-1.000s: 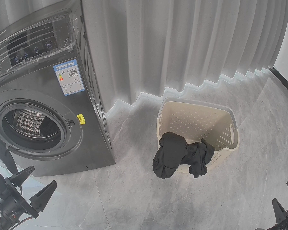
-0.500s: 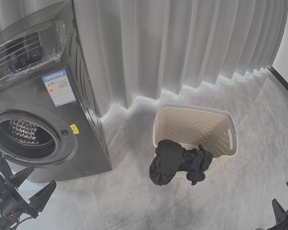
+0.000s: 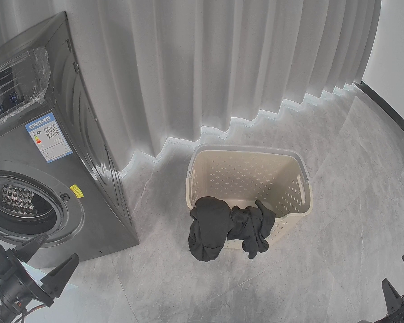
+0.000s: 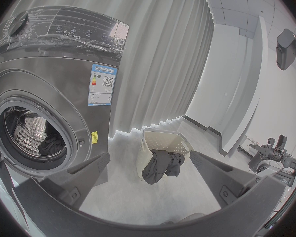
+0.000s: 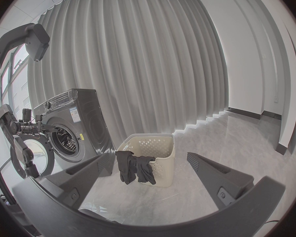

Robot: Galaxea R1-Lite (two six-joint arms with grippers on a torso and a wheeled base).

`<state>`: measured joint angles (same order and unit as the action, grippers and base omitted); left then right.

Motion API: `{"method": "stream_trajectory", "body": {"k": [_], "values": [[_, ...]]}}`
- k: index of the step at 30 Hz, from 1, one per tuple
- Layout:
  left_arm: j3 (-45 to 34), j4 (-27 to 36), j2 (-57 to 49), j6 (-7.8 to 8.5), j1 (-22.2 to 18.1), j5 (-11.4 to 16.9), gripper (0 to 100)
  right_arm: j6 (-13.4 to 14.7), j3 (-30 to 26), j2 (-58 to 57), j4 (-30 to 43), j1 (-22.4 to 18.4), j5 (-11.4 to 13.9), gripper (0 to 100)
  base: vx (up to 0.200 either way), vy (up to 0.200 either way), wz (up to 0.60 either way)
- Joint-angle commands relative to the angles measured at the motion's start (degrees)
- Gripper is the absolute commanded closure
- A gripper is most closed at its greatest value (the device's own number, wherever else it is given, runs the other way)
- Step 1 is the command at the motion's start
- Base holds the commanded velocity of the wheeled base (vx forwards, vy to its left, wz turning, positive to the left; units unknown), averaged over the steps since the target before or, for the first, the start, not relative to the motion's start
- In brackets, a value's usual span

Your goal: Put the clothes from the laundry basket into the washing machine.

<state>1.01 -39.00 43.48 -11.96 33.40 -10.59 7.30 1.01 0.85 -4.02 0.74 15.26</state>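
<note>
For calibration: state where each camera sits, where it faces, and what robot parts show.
Head view: high, looking down at washing machine, laundry basket, floor; left tool, right tool at lower corners.
Left wrist view: low, facing drum and basket; own fingers frame it.
Right wrist view: low, facing basket and machine past its tool; left arm farther off.
All share the black clothes over the basket rim.

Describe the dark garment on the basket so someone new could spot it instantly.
Start at the grey washing machine on the left. To its right, before the grey curtain, stands a cream laundry basket. The black garment hangs over its near rim, bunched and dark against the pale plastic.
</note>
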Motion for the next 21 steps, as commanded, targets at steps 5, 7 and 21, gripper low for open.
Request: {"method": "stream_trajectory", "body": {"k": [5, 7, 21], "values": [[-1.0, -0.1, 0.0, -0.08, 0.0, 0.0, 0, 0.0, -1.0, -0.2, 0.0, 0.0, 0.0, 0, 0.200, 0.000, 0.00], [-1.0, -0.1, 0.0, -0.08, 0.0, 0.0, 0, 0.1, -1.0, -0.2, 0.0, 0.0, 0.0, 0, 0.000, 0.000, 0.00], [-1.0, -0.1, -0.4, -0.08, 0.1, 0.0, 0, 0.2, -1.0, -0.2, 0.0, 0.0, 0.2, 0, 0.057, 0.000, 0.00]]}}
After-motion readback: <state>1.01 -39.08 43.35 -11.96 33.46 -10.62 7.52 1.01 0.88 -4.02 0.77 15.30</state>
